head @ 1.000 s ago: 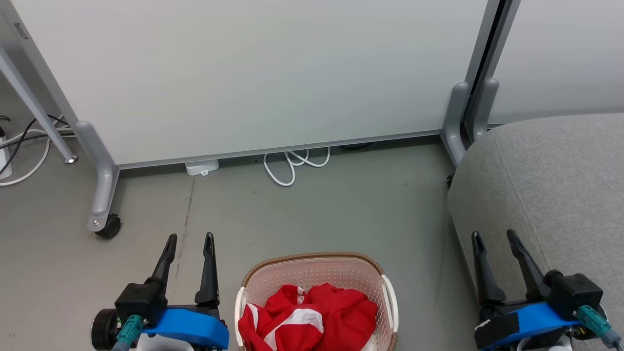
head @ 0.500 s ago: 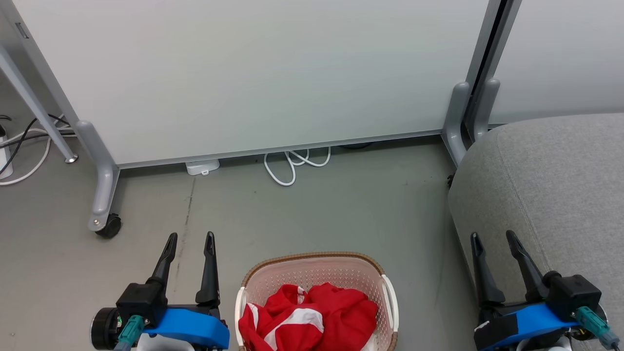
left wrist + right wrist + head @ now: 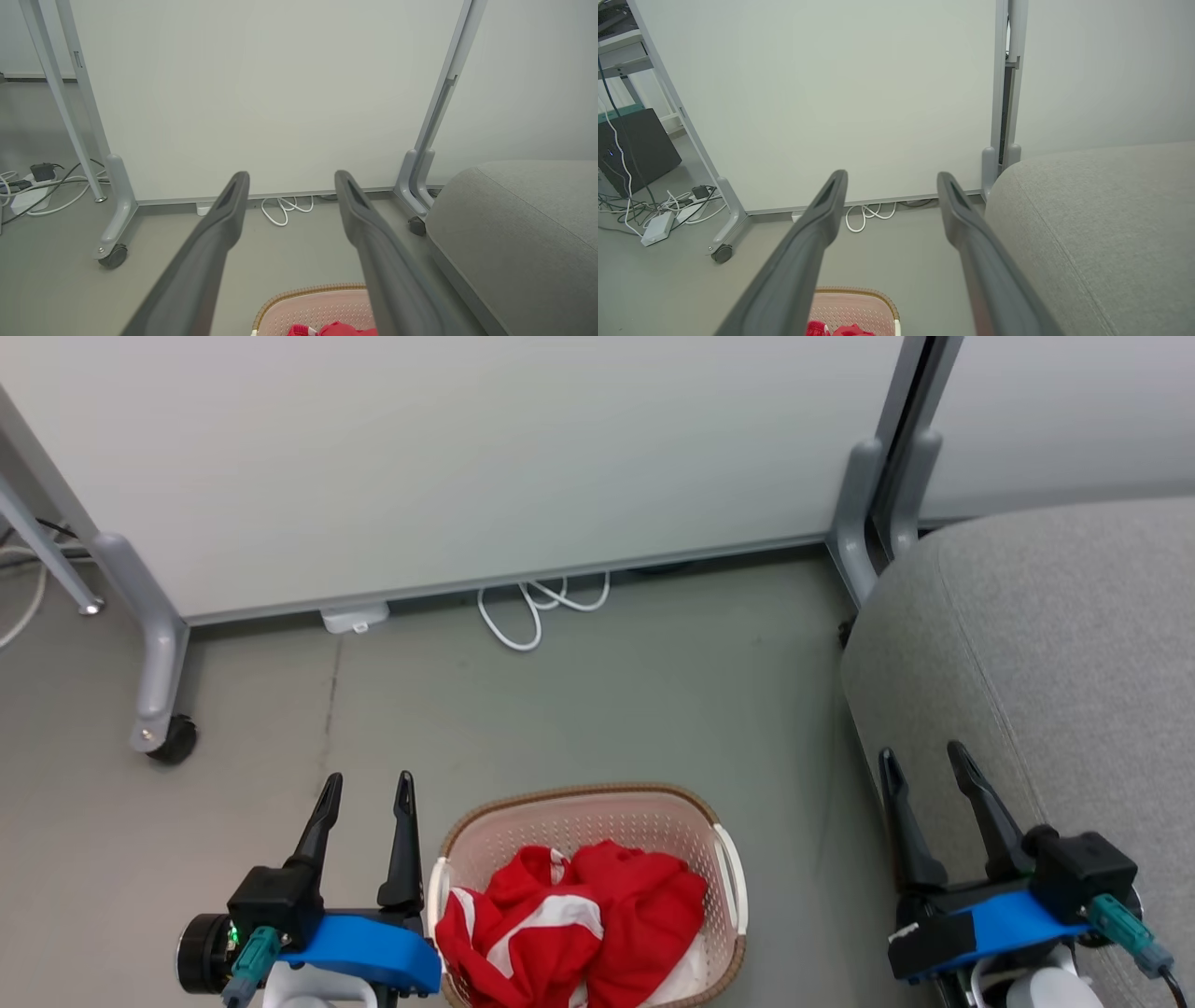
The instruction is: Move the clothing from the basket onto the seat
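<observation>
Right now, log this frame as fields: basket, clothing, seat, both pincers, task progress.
basket: on the floor
clothing: red and white, bunched in basket
seat: grey, right of basket, no clothing on it in view
left pincer: open, empty, beside basket
right pincer: open, empty, by seat's edge
progress: not started

Head view. The basket (image 3: 597, 821) stands on the floor (image 3: 597, 709) at lower centre, with the clothing (image 3: 569, 924) heaped in it. The left pincer (image 3: 368, 778) sits just left of the basket. The right pincer (image 3: 921, 750) sits well to the basket's right, at the left edge of the seat (image 3: 1055, 644), which occupies the right side. A partition panel (image 3: 467, 457) stands behind the basket, across the floor. A coiled cable (image 3: 523, 611) lies at the panel's foot, and its caster (image 3: 173, 739) rests far left. A second panel (image 3: 1055, 420) stands behind the seat.
</observation>
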Motion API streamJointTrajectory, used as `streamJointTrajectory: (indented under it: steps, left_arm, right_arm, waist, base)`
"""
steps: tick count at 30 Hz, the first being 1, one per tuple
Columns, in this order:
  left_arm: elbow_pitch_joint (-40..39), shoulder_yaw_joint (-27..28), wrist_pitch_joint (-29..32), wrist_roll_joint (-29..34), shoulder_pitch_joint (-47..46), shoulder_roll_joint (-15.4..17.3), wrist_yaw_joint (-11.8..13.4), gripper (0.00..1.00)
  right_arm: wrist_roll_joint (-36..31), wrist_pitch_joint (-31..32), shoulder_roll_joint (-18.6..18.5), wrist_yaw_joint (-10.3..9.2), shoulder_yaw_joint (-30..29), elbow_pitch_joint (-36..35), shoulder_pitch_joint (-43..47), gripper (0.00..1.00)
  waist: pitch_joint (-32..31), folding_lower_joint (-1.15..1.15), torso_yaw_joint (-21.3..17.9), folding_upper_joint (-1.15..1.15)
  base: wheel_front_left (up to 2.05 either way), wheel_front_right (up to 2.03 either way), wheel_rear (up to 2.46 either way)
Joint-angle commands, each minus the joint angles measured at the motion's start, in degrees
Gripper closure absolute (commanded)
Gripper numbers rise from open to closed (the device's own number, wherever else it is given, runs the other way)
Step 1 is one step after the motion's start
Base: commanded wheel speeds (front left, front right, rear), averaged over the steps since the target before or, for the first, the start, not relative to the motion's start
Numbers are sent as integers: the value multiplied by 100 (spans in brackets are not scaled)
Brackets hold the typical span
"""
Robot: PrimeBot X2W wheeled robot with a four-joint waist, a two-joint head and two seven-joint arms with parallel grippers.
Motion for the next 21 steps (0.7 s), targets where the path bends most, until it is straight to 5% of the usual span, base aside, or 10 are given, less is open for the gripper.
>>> streamJointTrajectory:
  steps: [1, 21]
  left_arm:
    - [29, -15, -16, 37, -114, 4, -5, 0]
    - [1946, -632, -16, 492, -1845, 409, -269, 0]
  right_arm:
    - [51, -21, -24, 3, 35, -36, -97, 0]
    - [309, -36, -21, 2, 834, -592, -1503, 0]
  waist:
    - [200, 0, -119, 0]
    - [2507, 0, -1107, 0]
  base:
    - [0, 0, 0]
    - [0, 0, 0]
